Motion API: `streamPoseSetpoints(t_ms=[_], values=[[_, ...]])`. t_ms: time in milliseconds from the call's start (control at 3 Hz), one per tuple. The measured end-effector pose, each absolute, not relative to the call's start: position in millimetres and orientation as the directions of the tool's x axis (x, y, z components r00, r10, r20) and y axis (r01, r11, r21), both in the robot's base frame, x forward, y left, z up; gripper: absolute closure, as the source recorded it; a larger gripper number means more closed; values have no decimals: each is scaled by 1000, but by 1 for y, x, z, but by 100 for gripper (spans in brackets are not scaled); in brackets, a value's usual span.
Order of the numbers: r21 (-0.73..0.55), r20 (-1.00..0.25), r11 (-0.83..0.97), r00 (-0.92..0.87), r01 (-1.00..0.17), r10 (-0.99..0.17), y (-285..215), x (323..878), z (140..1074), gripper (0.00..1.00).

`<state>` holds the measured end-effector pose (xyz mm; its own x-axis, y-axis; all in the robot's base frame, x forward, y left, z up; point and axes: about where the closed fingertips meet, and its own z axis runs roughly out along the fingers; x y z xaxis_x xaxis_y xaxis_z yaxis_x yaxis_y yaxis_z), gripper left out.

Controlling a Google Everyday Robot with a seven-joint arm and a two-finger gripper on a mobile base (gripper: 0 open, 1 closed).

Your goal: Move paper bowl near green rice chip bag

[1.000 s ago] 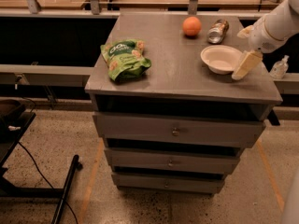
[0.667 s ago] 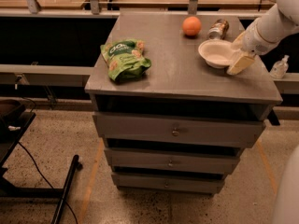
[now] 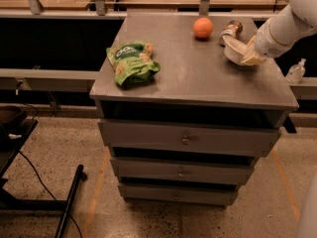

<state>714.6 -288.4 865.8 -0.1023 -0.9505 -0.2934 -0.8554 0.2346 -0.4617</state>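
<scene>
The paper bowl (image 3: 235,49) is off-white and hangs tilted just above the right side of the grey cabinet top (image 3: 198,78). My gripper (image 3: 253,56) is at the bowl's right rim, shut on it, with the white arm reaching in from the upper right. The green rice chip bag (image 3: 132,62) lies flat on the left side of the top, well apart from the bowl.
An orange fruit (image 3: 203,28) and a silver can (image 3: 231,29) on its side lie at the back of the top, right behind the bowl. A small clear bottle (image 3: 296,72) stands on a ledge to the right. Drawers (image 3: 185,140) sit below.
The bowl lay flat on the top with my gripper at its right rim. Now the bowl is tilted and raised, and the gripper has shifted down and toward the back.
</scene>
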Motion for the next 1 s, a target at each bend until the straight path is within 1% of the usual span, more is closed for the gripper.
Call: streamPoseSetpoints(t_ms=[333,667,1000], values=[[-554,-297,187,-17,-811,-955,-275,702,905,100],[-649,-264,104,95,-754,-960,-248,690,951,100],[-688,-207,12,181,-725,-961,-211,693,975,100]])
